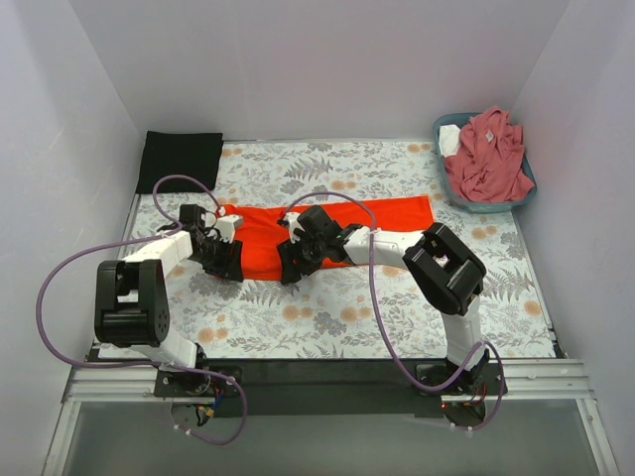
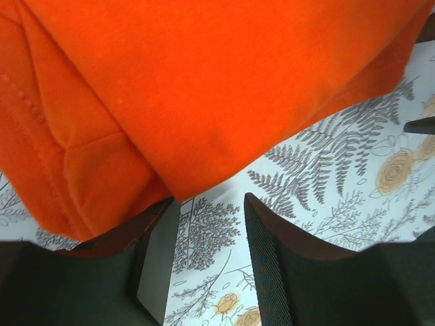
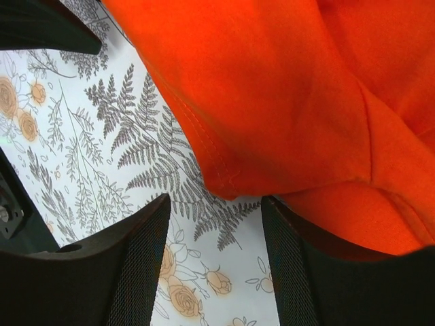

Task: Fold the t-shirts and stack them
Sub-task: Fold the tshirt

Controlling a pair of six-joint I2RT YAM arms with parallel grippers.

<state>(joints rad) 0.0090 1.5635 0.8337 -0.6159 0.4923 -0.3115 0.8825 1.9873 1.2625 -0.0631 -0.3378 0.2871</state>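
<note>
A bright orange-red t-shirt lies as a long folded band across the middle of the floral table covering. My left gripper is open at the band's near left corner; in the left wrist view the orange cloth lies just ahead of the jaws, nothing between them. My right gripper is open at the near edge, mid-band; in the right wrist view the hem corner sits just beyond the open jaws. A black folded shirt lies far left. A dusty-pink shirt is heaped in the basket.
The blue-grey plastic basket stands at the far right corner, with something white at its left end. White walls close in the table on three sides. Purple cables loop from both arms over the near part of the table.
</note>
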